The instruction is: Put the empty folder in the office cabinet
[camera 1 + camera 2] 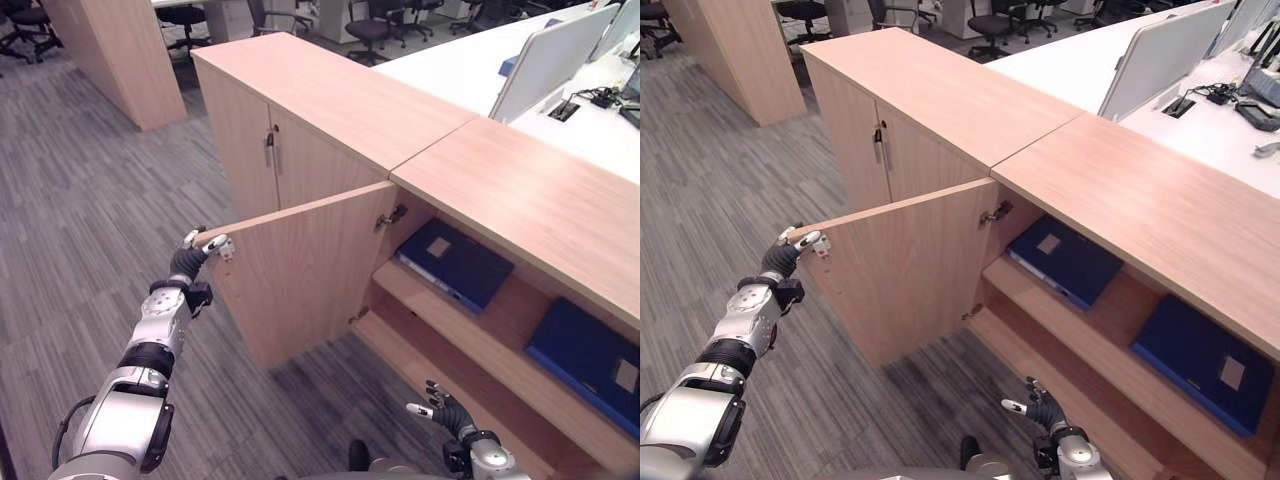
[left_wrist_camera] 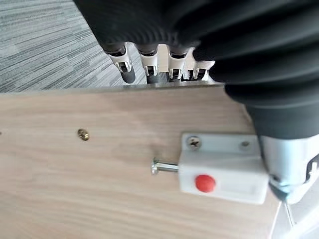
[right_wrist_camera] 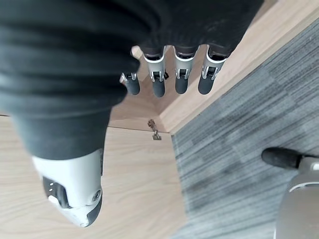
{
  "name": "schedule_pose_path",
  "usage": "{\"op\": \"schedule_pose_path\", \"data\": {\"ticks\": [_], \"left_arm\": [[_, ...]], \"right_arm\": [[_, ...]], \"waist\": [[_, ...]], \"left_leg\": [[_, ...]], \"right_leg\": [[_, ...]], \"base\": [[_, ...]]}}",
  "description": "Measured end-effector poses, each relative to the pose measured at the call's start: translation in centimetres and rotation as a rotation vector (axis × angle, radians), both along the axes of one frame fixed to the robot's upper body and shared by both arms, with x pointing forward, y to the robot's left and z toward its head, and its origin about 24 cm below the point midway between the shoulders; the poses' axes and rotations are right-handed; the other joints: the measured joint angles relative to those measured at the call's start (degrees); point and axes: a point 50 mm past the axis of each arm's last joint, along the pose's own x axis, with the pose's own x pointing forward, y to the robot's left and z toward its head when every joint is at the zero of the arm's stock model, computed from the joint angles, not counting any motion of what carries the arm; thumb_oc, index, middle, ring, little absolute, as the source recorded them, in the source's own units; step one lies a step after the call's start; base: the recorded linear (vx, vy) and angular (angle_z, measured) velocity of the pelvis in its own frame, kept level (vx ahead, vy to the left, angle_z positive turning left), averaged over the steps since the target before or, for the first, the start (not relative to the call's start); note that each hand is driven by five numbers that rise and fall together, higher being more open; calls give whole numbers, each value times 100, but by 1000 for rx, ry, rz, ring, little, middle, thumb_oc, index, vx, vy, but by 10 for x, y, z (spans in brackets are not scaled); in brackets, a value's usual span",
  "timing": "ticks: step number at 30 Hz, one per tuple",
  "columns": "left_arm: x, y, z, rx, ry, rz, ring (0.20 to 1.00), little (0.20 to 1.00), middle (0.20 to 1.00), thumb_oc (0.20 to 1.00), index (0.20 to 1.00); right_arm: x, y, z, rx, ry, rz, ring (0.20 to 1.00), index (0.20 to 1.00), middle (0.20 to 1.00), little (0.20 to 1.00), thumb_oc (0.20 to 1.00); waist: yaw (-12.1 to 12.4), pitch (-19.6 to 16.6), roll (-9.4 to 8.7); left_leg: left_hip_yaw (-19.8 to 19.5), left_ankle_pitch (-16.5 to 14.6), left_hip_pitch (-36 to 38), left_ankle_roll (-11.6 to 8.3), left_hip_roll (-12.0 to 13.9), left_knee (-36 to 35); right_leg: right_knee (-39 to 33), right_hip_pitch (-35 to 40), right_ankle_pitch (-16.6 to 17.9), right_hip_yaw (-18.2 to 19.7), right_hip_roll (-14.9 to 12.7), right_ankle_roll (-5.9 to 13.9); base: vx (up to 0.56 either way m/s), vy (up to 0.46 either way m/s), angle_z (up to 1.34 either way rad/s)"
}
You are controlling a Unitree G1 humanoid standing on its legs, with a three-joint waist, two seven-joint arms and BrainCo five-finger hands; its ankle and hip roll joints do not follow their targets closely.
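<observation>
A dark blue flat folder [image 1: 455,262] lies on the upper shelf of the light wooden office cabinet [image 1: 520,205], so I think closing up comes next. My left robot hand [image 1: 205,245] rests its open fingers over the open wooden door [image 1: 300,270]; my right robot hand [image 1: 440,412] hangs loose, holding nothing. Grey carpet floor [image 1: 90,210] lies around, with a white desk [image 1: 455,65] behind.

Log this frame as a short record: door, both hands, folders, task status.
cabinet door: swung open
left hand: open fingers resting over the door's free top corner
right hand: low by the bottom shelf, fingers relaxed, holding nothing
blue folders: one on the upper shelf, another further right
task status: a folder is already shelved
</observation>
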Motion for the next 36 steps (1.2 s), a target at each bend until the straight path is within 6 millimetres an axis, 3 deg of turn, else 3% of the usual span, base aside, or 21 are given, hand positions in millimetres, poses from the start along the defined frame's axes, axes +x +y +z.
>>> {"op": "schedule_pose_path", "data": {"ticks": [10,14,17,21,27,29,30,31,33,35,36], "left_arm": [[2,-8,3,15,-12,-53,1000,1000,1000,1000,1000],[-3,-24,-7,103,28,-160,1000,1000,1000,1000,1000],[-19,-30,-23,148,75,-217,1000,1000,1000,1000,1000],[-60,-45,-45,211,142,-417,1000,1000,1000,1000,1000],[-81,-55,-50,214,186,-579,1000,1000,1000,1000,1000],[-83,-57,-50,218,193,-618,1000,1000,1000,1000,1000],[-84,-58,-50,222,199,-636,1000,1000,1000,1000,1000],[-85,-59,-50,224,203,-651,1000,1000,1000,1000,1000],[-93,-59,-54,221,225,-676,1000,1000,1000,1000,1000],[-111,-49,-60,235,285,-692,1000,1000,1000,1000,1000],[-126,-37,-67,250,356,-695,1000,1000,1000,1000,1000]], "right_arm": [[2,6,0,8,-2,32,1000,1000,1000,1000,1000],[4,10,0,16,-2,45,1000,1000,1000,1000,1000],[8,10,1,16,-13,45,1000,1000,1000,1000,1000],[14,1,9,14,-58,3,1000,1000,1000,1000,1000],[28,-4,16,0,-100,-7,1000,1000,1000,1000,1000],[41,-4,21,-5,-126,-1,1000,1000,1000,1000,1000],[50,-3,25,-8,-144,4,1000,1000,1000,1000,1000],[61,-3,29,-11,-165,10,1000,1000,1000,1000,1000],[71,-1,35,-10,-190,19,1000,1000,1000,1000,1000],[71,6,33,-1,-186,35,1000,1000,1000,1000,1000],[69,12,31,3,-179,51,1000,1000,1000,1000,1000]], "waist": [[114,27,-336],[284,84,-386],[341,153,-318],[464,370,11],[558,585,374],[562,678,530],[624,735,640],[717,813,771],[783,878,952],[1036,833,950],[1081,663,807]], "left_leg": [[-55,8,-105,-1,7,35],[-101,7,-113,0,-1,0],[-118,7,-111,2,-14,4],[-197,5,-83,5,-44,10],[-32,18,-87,24,-62,52],[173,47,-134,65,-34,61],[349,63,-175,100,26,61],[612,52,-184,120,106,68],[892,45,-131,129,245,88],[1385,44,123,126,442,84],[1560,41,233,120,467,70]], "right_leg": [[33,-84,76,-30,6,-43],[33,-75,71,-79,-8,-43],[33,-61,73,-119,-26,-43],[33,6,73,-189,-58,-44],[35,-107,109,-88,-72,29],[183,-307,19,-48,-101,170],[409,-452,-59,-438,-221,222],[931,-719,-183,-1031,-496,283],[1930,-852,-405,-1773,-1169,482],[2933,-709,-689,-2277,-1755,525],[2963,-520,-657,-2322,-1873,548]], "base": [[-10,-3,1],[-22,37,5],[-10,67,5],[-21,86,12],[-92,63,-13],[-193,50,-46],[-177,71,-86],[-167,63,-99],[-125,51,-88],[-8,18,-120],[19,-38,-121]]}}
